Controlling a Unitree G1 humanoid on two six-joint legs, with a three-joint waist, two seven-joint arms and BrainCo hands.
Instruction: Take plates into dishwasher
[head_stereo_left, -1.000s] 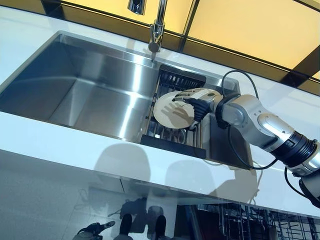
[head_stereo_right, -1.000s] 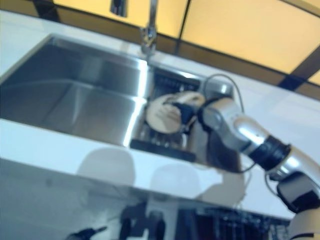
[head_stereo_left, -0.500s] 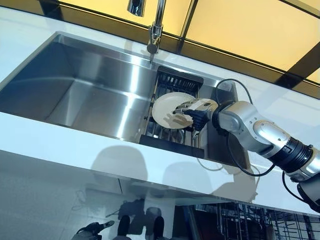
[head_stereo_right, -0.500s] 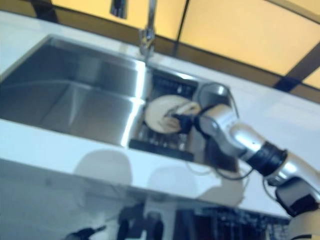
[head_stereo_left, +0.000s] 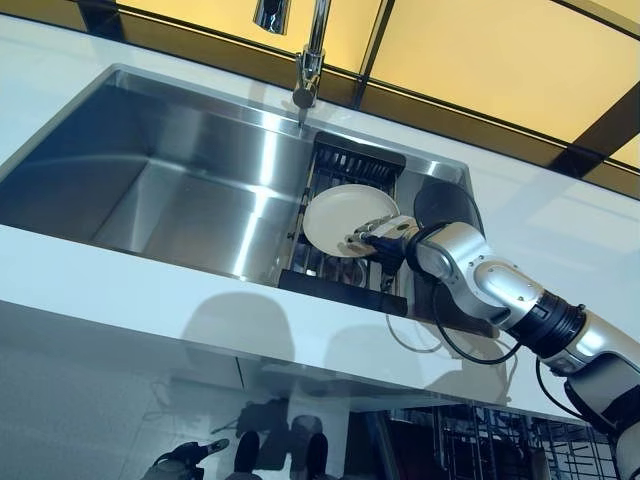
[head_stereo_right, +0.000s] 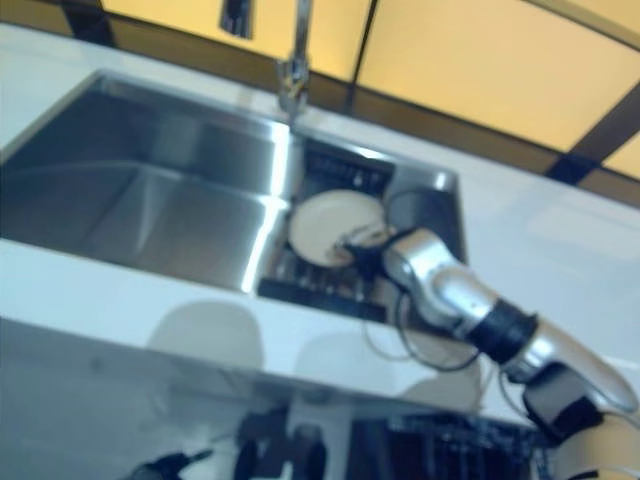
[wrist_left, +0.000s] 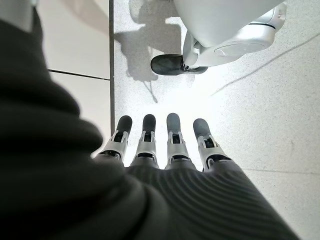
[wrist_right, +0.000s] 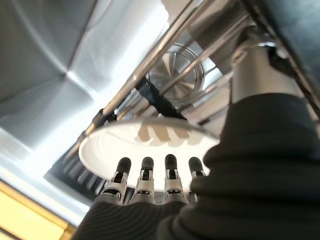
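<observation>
- A white plate (head_stereo_left: 344, 219) sat tilted on a dark dish rack (head_stereo_left: 346, 262) laid across the right end of a steel sink (head_stereo_left: 170, 180), its face turned toward the near side.
- The right robot hand (head_stereo_left: 378, 238) was at the plate's near right edge, the arm reaching in from the lower right over the white table (head_stereo_left: 120, 290).
- In the right wrist view the right robot hand's fingers (wrist_right: 144, 172) lay straight in a row, their dark tips against or just beside the plate's rim (wrist_right: 150, 145); they were not curled round it, and the thumb showed large at the right.
- Shadows of those fingers fell on the plate's face.
- Beneath the plate, the rack's metal bars (wrist_right: 165, 85) and the round sink drain (wrist_right: 175, 70) showed through.
- A chrome faucet (head_stereo_left: 312, 55) stood on the far side of the sink, just left of the rack.
- The left robot hand (wrist_left: 160, 150) showed in its own wrist view and at the bottom of the left eye view, hanging over a pale speckled floor (wrist_left: 270, 115), fingers straight and apart, holding nothing.
- At the lower right of the left eye view, the wire racks of an open dishwasher (head_stereo_left: 500, 445) showed below the table's near edge.
</observation>
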